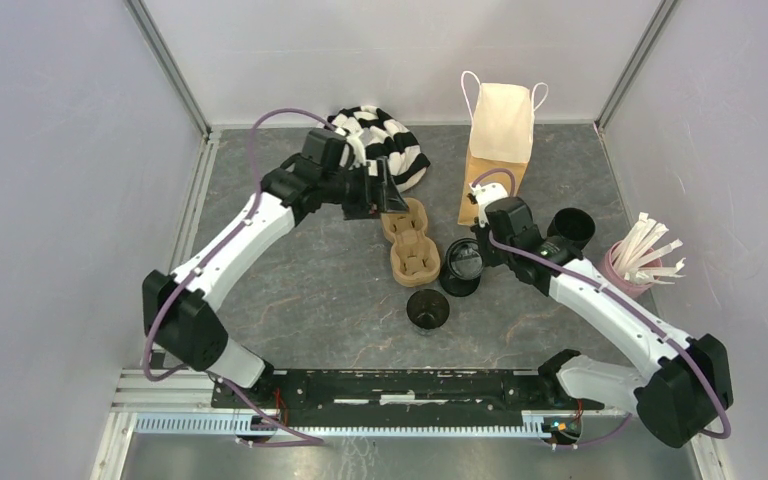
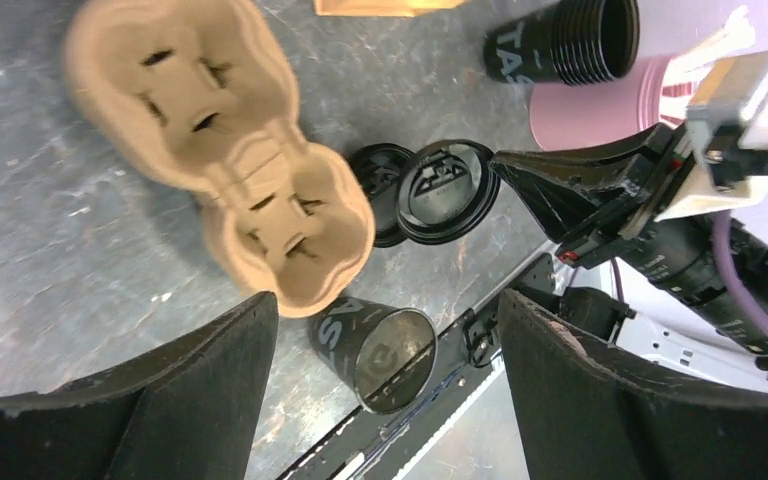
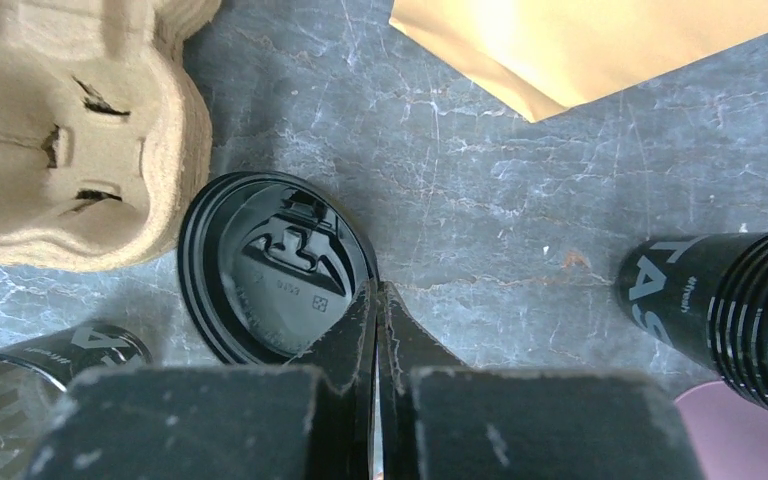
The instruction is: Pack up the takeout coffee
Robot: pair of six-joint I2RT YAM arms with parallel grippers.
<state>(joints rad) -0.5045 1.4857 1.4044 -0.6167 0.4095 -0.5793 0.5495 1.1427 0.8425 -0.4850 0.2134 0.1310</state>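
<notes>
- Our right gripper (image 3: 378,300) is clenched, its tips against the rim of a black lid (image 3: 270,265) low in the middle of the right wrist view; we cannot tell whether that rim is truly nipped between the jaws; if it is only grazed, a lift would probably leave the lid behind or flick it aside.
- That lid overlaps a second lid (image 2: 378,180) at the centre of the left wrist view; we judge the pair could drag together, or jam against the cardboard carrier (image 2: 220,160) just beside them.
- Our left gripper (image 2: 388,300) is released, jaws wide with nothing between them, above the carrier's lower end and one coffee cup (image 2: 375,345); this cup stands upright, lidless, at bottom centre of that view; it may tip away from a closing jaw.
- The other coffee cup (image 1: 570,228) also stands upright, right of centre in the top view, between the standing paper bag (image 1: 500,150) and the pink cup (image 1: 632,270); a careless reach there could tip the bag or scatter the white sticks.
- Both arms meet near the lids; we think a clash is possible.
- Writing: white letters "TAS" on the other cup's side, the rest hidden; the small print beside them and the lids' embossing are too fine for us to read.
</notes>
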